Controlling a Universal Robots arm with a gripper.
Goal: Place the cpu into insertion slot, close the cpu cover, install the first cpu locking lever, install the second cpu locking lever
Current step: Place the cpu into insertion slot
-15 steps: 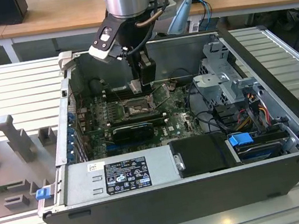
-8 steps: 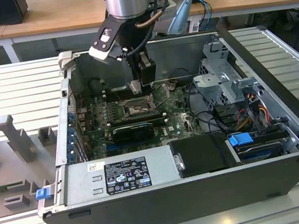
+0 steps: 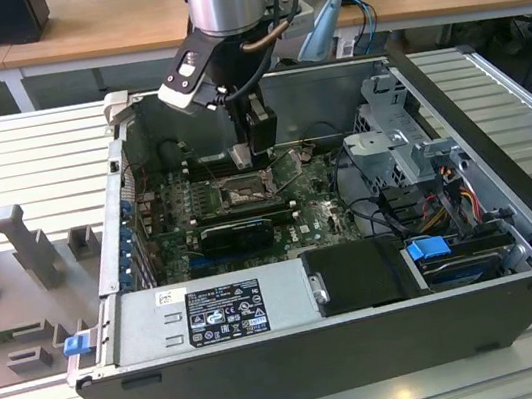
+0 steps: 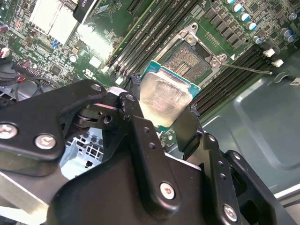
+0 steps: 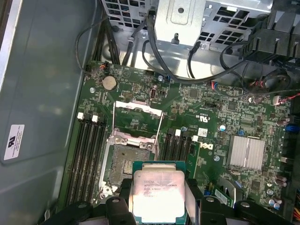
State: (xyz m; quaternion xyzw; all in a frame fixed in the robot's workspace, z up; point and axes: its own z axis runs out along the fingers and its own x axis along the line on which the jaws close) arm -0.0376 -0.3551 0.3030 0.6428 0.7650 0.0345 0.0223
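Observation:
My gripper (image 3: 254, 149) hangs inside the open computer case, shut on the cpu (image 5: 158, 192), a pale silvery square chip on a green-edged base. In both wrist views the black fingers (image 4: 136, 117) clamp two opposite edges of the cpu (image 4: 165, 96). The chip hovers just beside and above the insertion slot (image 5: 125, 164), whose dark centre lies bare inside its metal rim (image 4: 187, 61). The cpu cover (image 5: 137, 119) is swung open and lies back towards the coin battery. A thin locking lever (image 4: 248, 68) sticks out from the socket's corner. In the exterior view the slot (image 3: 243, 192) lies right under the gripper.
Black memory slots (image 5: 89, 154) flank the socket on both sides. A drive cage (image 3: 394, 144) with loose cables (image 5: 154, 51) stands at the exterior view's right. A black card (image 3: 236, 233) and the power supply (image 3: 213, 309) lie nearer the front. Case walls (image 3: 497, 153) ring the board.

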